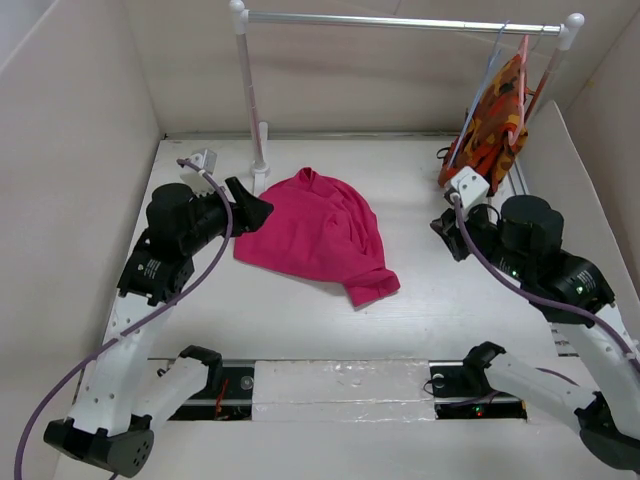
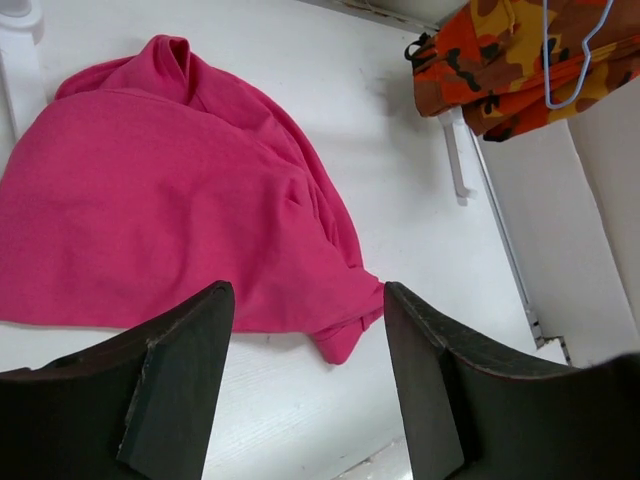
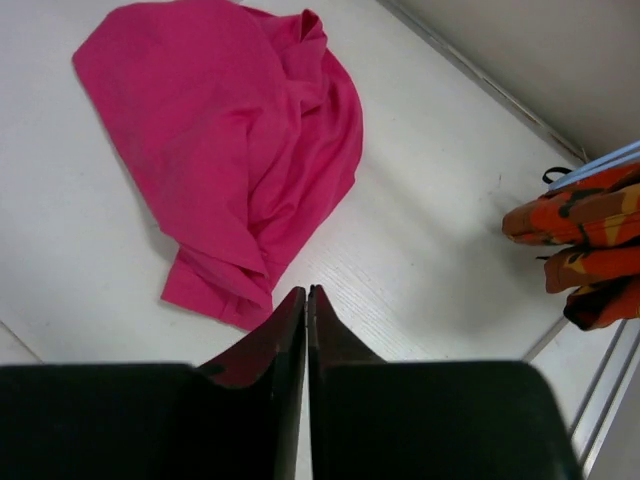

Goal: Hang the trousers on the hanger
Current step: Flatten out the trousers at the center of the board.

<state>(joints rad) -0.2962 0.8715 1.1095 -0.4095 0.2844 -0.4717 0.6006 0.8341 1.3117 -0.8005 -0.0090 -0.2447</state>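
Note:
The magenta-pink trousers (image 1: 315, 235) lie crumpled in a heap on the white tabletop, also in the left wrist view (image 2: 150, 200) and the right wrist view (image 3: 230, 140). The pale blue-lilac wire hanger (image 1: 490, 68) hangs on the rail at the back right, against the patterned garment; its wire shows in the left wrist view (image 2: 547, 60). My left gripper (image 1: 255, 208) is open and empty, at the heap's left edge (image 2: 308, 292). My right gripper (image 1: 445, 225) is shut and empty, right of the heap, above bare table (image 3: 306, 292).
A white clothes rail (image 1: 400, 20) spans the back on two posts. An orange, red and yellow patterned garment (image 1: 495, 125) hangs at its right end with a salmon-pink hanger (image 1: 537, 80). Beige walls enclose the table on the left, back and right.

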